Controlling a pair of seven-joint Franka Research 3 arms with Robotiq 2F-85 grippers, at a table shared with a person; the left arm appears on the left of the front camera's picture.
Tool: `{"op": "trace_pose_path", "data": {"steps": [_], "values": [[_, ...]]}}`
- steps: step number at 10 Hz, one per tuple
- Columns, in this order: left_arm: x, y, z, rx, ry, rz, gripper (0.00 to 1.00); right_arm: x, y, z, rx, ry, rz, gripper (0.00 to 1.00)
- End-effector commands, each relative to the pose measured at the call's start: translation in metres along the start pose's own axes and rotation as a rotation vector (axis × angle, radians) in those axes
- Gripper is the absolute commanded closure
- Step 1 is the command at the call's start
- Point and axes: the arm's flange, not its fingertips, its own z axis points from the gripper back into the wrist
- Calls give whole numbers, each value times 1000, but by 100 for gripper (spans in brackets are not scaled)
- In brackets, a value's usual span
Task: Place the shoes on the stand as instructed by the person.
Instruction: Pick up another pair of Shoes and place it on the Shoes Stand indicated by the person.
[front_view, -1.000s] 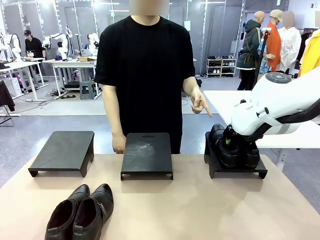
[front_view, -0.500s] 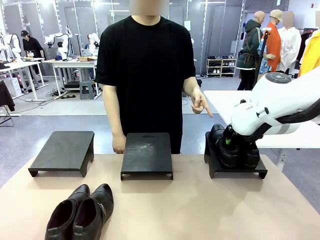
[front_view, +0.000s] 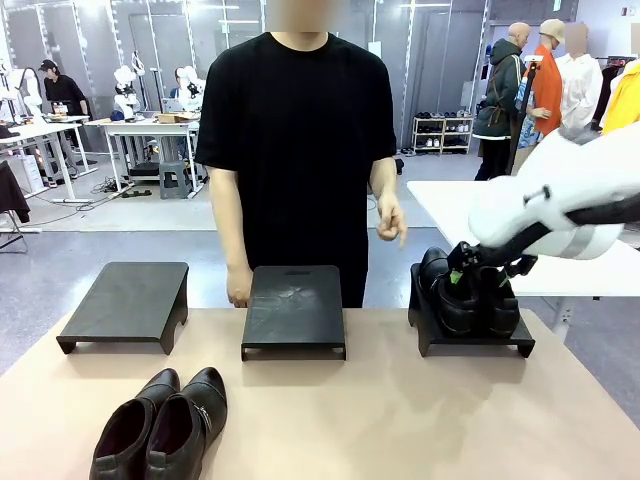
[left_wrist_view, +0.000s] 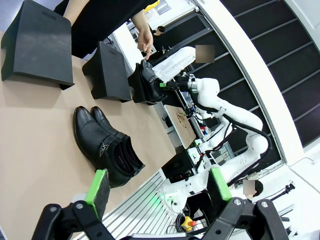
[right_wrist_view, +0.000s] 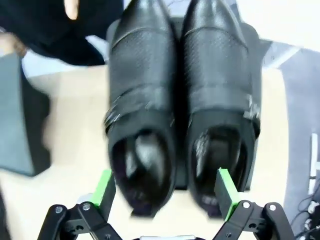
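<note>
Right gripper (right_wrist_view: 164, 182) is lifting away spread wide, leaving the glossy black buckled leather shoes (front_view: 482, 310) on the low black stand (front_view: 478, 347), first pair sorted.

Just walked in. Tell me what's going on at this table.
The right end effector is open at the heels of one pair of black shoes, which sits on the right stand. The other pair lies on the table on the robot's left; the left end effector hangs open above the table near it, holding nothing. The person stands at the far side, behind the middle stand.
</note>
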Motion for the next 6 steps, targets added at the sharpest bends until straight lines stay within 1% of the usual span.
{"op": "trace_pose_path", "data": {"steps": [1,2,4,5,6], "values": [[0,0,2,-19,-7,-18,0,-40,-28,67,182,55,-6,0],[0,0,2,-19,-7,-18,0,-59,-39,85,257,95,-18,0],[0,0,2,-19,-7,-18,0,-102,-74,107,459,164,-37,0],[0,0,2,-19,-7,-18,0,-127,-97,115,579,169,-49,0],[0,0,2,-19,-7,-18,0,-150,-117,119,670,159,-63,0]]}}
